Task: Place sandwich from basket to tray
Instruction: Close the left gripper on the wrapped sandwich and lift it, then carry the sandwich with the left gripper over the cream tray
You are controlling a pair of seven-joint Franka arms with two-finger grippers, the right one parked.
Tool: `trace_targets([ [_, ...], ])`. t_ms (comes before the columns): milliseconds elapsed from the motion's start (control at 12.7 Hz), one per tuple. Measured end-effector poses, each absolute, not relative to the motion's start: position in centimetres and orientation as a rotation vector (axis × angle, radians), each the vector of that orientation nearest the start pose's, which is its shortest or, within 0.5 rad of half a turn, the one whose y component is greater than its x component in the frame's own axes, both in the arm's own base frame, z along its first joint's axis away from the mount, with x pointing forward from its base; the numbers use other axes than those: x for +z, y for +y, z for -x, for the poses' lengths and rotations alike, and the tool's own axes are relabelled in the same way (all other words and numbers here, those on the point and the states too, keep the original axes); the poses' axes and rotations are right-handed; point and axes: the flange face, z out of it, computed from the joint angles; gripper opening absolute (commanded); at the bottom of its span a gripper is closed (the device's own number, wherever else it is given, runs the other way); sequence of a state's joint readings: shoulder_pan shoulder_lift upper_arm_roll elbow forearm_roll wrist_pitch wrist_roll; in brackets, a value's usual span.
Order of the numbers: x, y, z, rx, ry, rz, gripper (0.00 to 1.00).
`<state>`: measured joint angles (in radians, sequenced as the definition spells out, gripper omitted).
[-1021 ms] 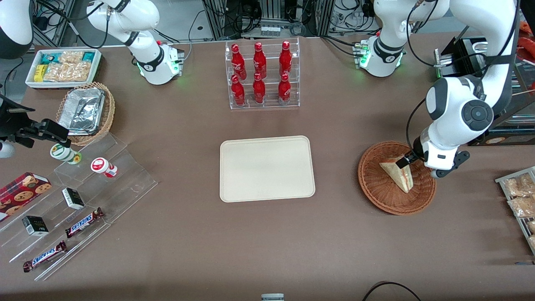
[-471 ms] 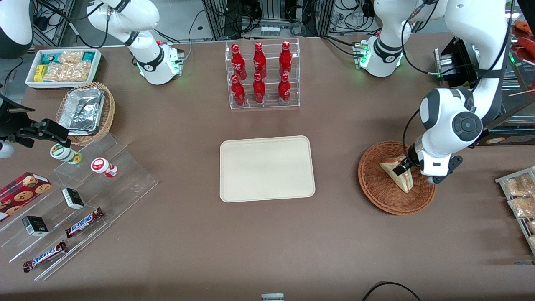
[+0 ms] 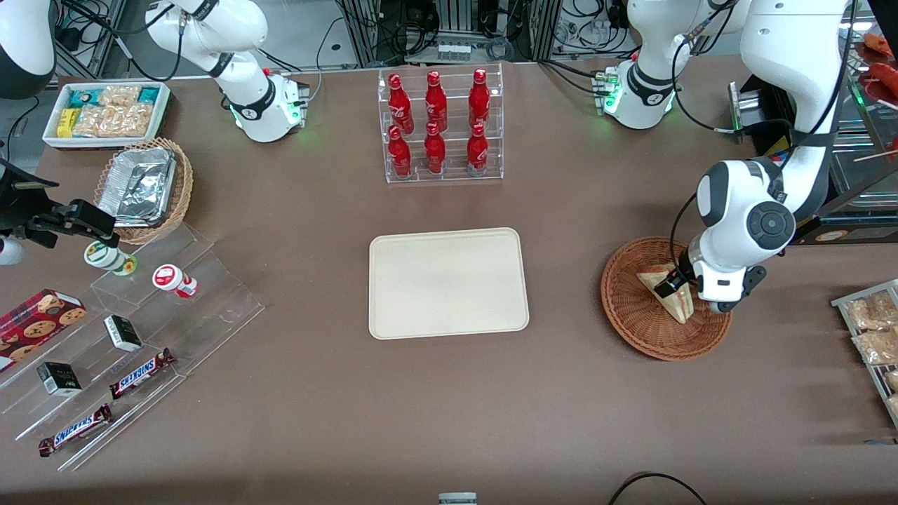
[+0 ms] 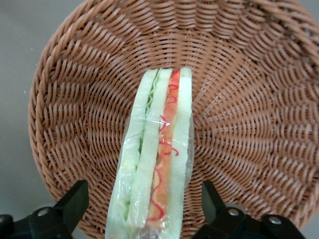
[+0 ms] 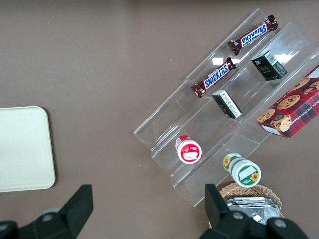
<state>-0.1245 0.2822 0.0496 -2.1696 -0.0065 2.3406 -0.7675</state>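
The clear-wrapped sandwich (image 3: 675, 306) stands on edge in the reddish-brown wicker basket (image 3: 631, 324), toward the working arm's end of the table. My left gripper (image 3: 682, 289) is open above the sandwich, still coming down. In the left wrist view the sandwich (image 4: 157, 159) shows its red and green filling, with a black fingertip (image 4: 77, 195) on each side and a gap to the wrap on both sides; the basket's weave (image 4: 239, 124) surrounds it. The cream tray (image 3: 447, 283) lies flat at mid-table with nothing on it, and one end of it shows as the tray (image 5: 22, 149) in the right wrist view.
A clear rack of red bottles (image 3: 442, 126) stands farther from the front camera than the tray. Toward the parked arm's end are a tan basket with foil trays (image 3: 144, 189), a white snack bin (image 3: 105, 112) and acrylic steps with snacks (image 3: 126, 337). Packets on a rack (image 3: 870, 330) lie beside the basket.
The left arm has lowered, bringing the open gripper down toward the sandwich. The sandwich and basket have not moved.
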Motion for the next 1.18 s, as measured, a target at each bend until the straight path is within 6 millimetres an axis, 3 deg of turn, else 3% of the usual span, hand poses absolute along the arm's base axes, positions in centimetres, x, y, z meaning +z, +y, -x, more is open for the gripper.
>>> trace_targets([
  [157,24.8,-4.1,-54.8,0.164,-1.052,2.893,0.31],
  [236,24.6,-4.1,-54.8,0.168,-1.052,2.892,0.1],
  [314,24.6,-4.1,-54.8,0.168,-1.052,2.892,0.0],
  [550,25.2,-4.2,-55.1,0.162,-1.051,2.895,0.0],
  [786,28.1,-4.9,-56.1,0.159,-0.991,2.924,0.0],
  [943,30.6,-7.0,-56.6,0.194,-0.841,2.971,0.0],
  [1179,32.7,-12.6,-56.6,0.219,-0.544,3.057,0.0],
])
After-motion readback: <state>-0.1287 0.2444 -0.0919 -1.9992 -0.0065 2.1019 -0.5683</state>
